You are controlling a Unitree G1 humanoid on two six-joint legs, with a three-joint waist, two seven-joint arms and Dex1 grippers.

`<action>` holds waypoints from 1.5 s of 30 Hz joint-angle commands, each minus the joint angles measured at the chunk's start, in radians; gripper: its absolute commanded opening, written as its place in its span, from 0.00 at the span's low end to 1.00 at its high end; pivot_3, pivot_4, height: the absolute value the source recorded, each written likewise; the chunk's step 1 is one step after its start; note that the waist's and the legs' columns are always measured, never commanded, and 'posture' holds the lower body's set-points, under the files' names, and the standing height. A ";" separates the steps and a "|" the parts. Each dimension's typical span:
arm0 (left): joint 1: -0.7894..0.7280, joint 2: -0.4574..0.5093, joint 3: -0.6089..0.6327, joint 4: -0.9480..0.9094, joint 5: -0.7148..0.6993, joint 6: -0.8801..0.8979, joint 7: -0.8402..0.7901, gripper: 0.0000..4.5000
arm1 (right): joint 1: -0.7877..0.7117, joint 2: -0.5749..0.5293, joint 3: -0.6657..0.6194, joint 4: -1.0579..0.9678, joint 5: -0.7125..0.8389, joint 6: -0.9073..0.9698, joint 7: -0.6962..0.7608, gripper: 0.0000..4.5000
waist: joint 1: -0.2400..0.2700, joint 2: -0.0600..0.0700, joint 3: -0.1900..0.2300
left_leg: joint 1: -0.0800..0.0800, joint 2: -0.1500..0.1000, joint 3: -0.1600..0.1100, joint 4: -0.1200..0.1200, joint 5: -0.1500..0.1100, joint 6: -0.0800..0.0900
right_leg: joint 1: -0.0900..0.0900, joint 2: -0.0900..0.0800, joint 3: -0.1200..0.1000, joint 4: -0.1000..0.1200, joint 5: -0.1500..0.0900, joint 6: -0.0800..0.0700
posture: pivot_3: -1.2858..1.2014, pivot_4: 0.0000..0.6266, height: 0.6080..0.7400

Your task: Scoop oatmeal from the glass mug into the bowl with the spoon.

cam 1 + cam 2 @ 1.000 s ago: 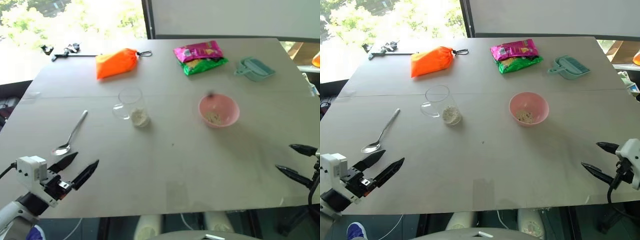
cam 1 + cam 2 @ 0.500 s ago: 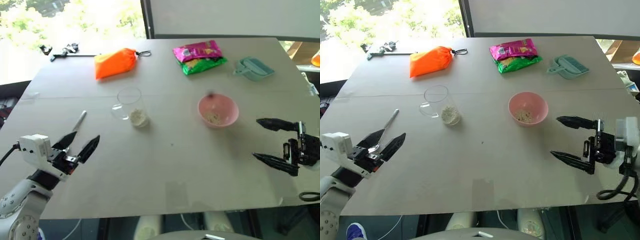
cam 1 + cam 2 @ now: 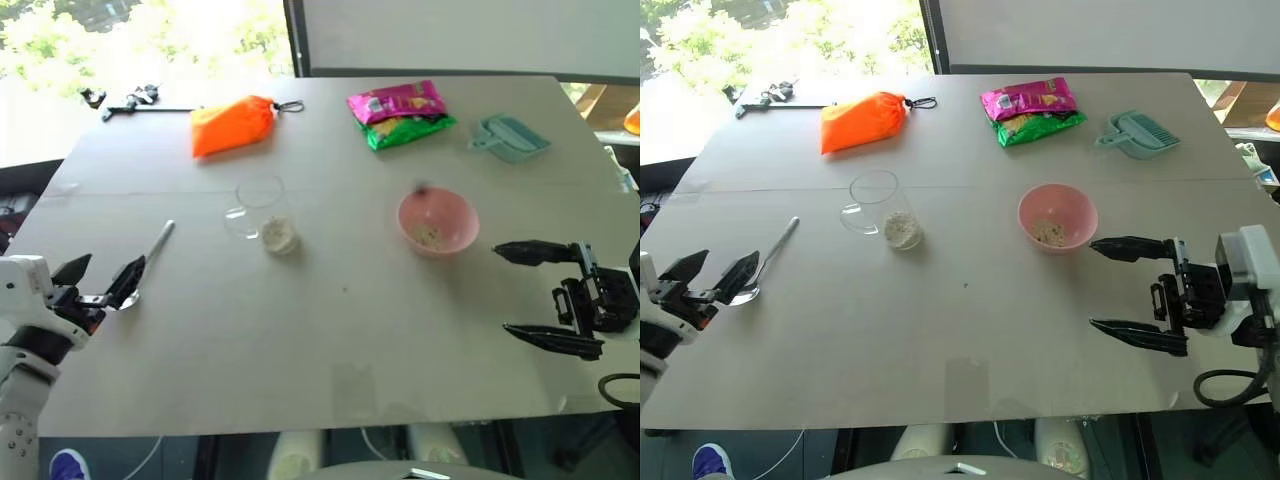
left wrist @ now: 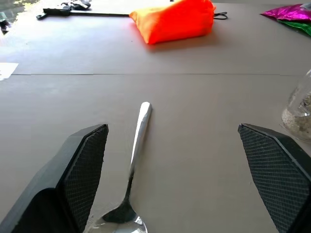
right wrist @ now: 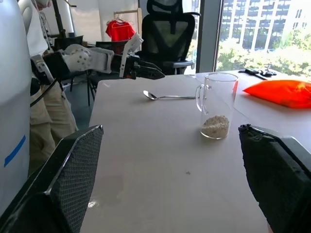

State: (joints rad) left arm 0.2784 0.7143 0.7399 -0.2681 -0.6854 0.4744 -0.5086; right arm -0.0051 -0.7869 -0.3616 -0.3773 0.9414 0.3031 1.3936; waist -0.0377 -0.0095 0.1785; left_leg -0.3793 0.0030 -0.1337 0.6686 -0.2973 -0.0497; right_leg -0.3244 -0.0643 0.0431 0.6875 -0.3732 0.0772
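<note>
Silver spoon (image 4: 138, 145) between left pincer's (image 4: 170, 165) spread fingers — untouched.

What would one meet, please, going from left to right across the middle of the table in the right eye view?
left gripper → spoon → glass mug with oatmeal → bowl → right gripper

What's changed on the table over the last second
The left gripper moved up to the spoon, jaws open around its bowl end. The right gripper swung in beside the bowl, open. Neither holds anything. Spoon, glass mug and bowl stayed put.
</note>
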 commanded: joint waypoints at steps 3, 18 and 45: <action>-0.010 0.105 0.007 0.055 0.060 0.119 0.019 0.98 | -0.005 -0.019 -0.015 0.037 -0.043 -0.046 0.066 1.00 | -0.003 0.000 0.000 | 0.000 0.000 0.000 0.000 -0.001 0.001 | 0.000 0.000 0.000 0.000 0.000 0.000 | 0.52 0.24 1.00; -0.366 0.279 -0.258 0.295 0.182 0.438 0.068 0.98 | -0.062 -0.011 0.009 0.060 -0.091 -0.064 0.036 1.00 | -0.006 0.000 0.001 | -0.001 0.000 0.000 0.000 0.000 0.000 | -0.003 0.000 0.000 0.002 0.000 0.000 | 0.52 0.24 1.00; -0.511 0.253 -0.306 0.458 0.257 0.474 -0.046 0.01 | -0.051 -0.005 0.020 0.000 -0.107 -0.047 -0.061 1.00 | -0.005 0.001 0.001 | -0.001 -0.001 0.000 0.001 0.000 -0.001 | -0.004 0.000 0.001 0.006 0.000 0.000 | 0.52 0.24 1.00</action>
State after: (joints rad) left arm -0.2492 0.9710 0.3962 0.2236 -0.4257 0.9544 -0.5606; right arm -0.0564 -0.7932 -0.3200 -0.3445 0.8283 0.2574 1.3457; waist -0.0430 -0.0086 0.1793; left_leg -0.3799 0.0025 -0.1338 0.6697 -0.2969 -0.0503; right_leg -0.3283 -0.0645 0.0438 0.6931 -0.3732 0.0773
